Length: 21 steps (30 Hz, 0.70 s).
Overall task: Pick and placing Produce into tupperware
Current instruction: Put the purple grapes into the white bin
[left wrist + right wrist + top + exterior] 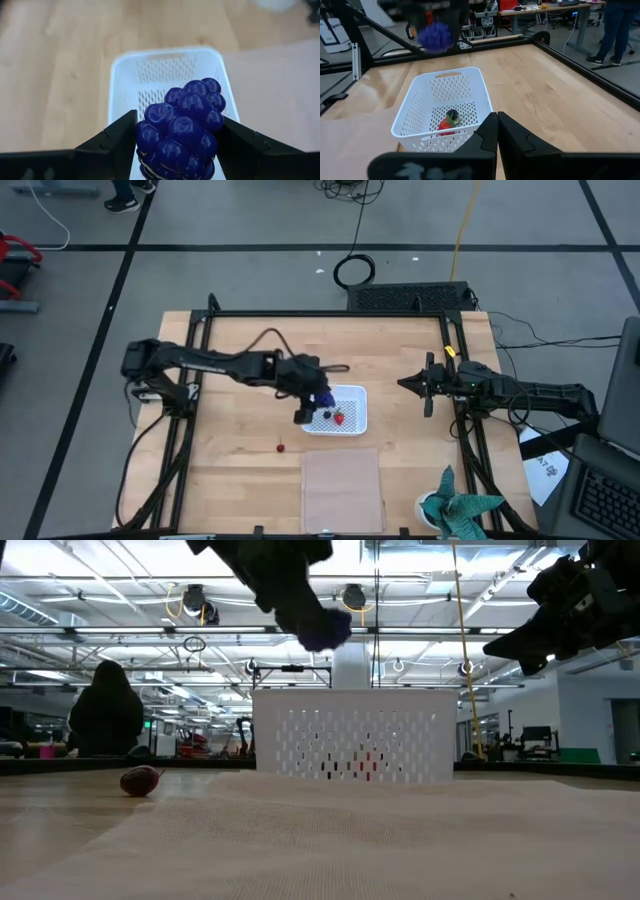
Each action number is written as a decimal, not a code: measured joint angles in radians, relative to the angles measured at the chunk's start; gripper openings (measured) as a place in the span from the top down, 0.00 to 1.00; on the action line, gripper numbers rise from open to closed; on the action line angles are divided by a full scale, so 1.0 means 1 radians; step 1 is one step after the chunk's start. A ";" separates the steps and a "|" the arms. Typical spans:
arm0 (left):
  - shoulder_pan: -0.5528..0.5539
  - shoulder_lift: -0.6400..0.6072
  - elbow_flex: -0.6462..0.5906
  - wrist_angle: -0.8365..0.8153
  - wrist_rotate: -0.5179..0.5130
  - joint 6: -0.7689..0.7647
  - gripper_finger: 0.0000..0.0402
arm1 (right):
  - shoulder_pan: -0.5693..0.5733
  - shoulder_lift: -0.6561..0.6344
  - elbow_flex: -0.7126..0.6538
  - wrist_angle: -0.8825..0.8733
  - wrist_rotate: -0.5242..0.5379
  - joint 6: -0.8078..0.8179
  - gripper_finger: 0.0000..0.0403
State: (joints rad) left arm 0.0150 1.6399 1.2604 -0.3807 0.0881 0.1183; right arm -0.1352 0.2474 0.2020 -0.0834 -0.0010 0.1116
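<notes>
Over the wooden table (240, 430), the grape bunch (181, 127) is held by the left gripper (312, 405) at the tupperware (355, 412) edge; released now, it could be bounced off the rim.

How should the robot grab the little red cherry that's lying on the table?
Probably from straight above, pinching the cherry's round body across its widest part, not the thin stem. It lies alone on the bare wooden table, so nothing blocks the fingers either side. The left gripper would first drop the grape bunch into the tupperware.
</notes>
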 joint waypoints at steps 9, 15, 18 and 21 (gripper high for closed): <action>-0.030 0.140 0.074 -0.061 -0.037 -0.034 0.44 | 0.000 0.000 0.000 -0.005 0.000 0.000 1.00; -0.032 0.183 0.076 -0.059 -0.025 -0.048 0.44 | 0.000 0.000 0.000 -0.006 0.000 0.000 1.00; -0.041 0.204 0.076 -0.060 -0.039 -0.022 0.44 | 0.000 0.000 0.000 -0.005 0.000 0.000 1.00; -0.046 0.213 0.076 -0.060 -0.059 -0.021 0.44 | 0.000 0.000 0.000 -0.005 0.000 0.000 1.00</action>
State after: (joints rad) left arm -0.0311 1.8532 1.3361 -0.4410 0.0296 0.0974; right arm -0.1352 0.2470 0.2020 -0.0887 -0.0010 0.1116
